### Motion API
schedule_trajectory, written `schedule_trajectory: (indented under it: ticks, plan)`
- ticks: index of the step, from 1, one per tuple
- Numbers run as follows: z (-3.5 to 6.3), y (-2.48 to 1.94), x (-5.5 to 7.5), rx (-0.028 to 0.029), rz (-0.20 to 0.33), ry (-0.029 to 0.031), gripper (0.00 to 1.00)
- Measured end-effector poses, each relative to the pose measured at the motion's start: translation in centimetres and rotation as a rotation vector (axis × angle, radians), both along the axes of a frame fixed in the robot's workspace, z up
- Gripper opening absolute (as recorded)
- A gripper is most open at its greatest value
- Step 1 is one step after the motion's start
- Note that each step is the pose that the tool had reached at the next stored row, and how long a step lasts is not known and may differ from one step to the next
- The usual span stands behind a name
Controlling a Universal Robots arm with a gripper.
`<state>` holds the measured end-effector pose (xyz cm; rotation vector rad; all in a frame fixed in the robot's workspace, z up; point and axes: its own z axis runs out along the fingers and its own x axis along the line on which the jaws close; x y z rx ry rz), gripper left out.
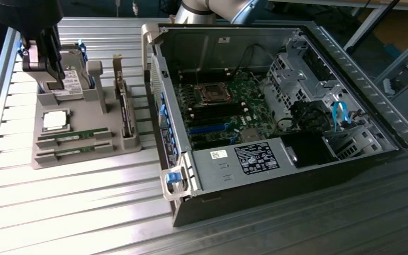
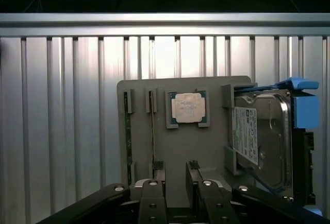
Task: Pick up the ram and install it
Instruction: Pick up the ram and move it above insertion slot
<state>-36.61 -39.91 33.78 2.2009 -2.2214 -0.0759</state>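
Two ram sticks [image 1: 72, 135] [image 1: 73, 151] stand on edge in slots at the near end of a grey holder [image 1: 83, 114]. In the wrist view they are thin green strips [image 2: 127, 136] [image 2: 152, 128]. My gripper [image 1: 53, 78] hangs over the holder's middle, between the hard drive [image 1: 69, 79] and the ram, closer to the ram. Its black fingers [image 2: 153, 195] are open and nothing is between them [image 2: 175, 185]. The open computer case [image 1: 261, 95] lies to the exterior view's right, with the motherboard's memory slots [image 1: 205, 116] exposed.
On the holder also sit a square silver processor [image 1: 55, 120] [image 2: 187, 107], a hard drive with a blue bracket [image 2: 263, 136] and an upright card [image 1: 124, 106]. The ribbed aluminium table [image 1: 69, 207] spreads around them. A power supply [image 1: 254, 158] fills the case's near end.
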Motion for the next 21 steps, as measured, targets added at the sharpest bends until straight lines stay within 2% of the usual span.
schedule_trajectory:
  ticks: [9, 15, 21]
  plan:
    - [-1.12, 0.0, 0.0, -0.0001, 0.0, 0.0001, 0.3]
    - [-1.18, -0.02, 0.0, -0.0001, 0.0, 0.0001, 0.3]
    - [-1.18, -0.57, 0.0, -0.0001, 0.0, 0.0001, 0.3]
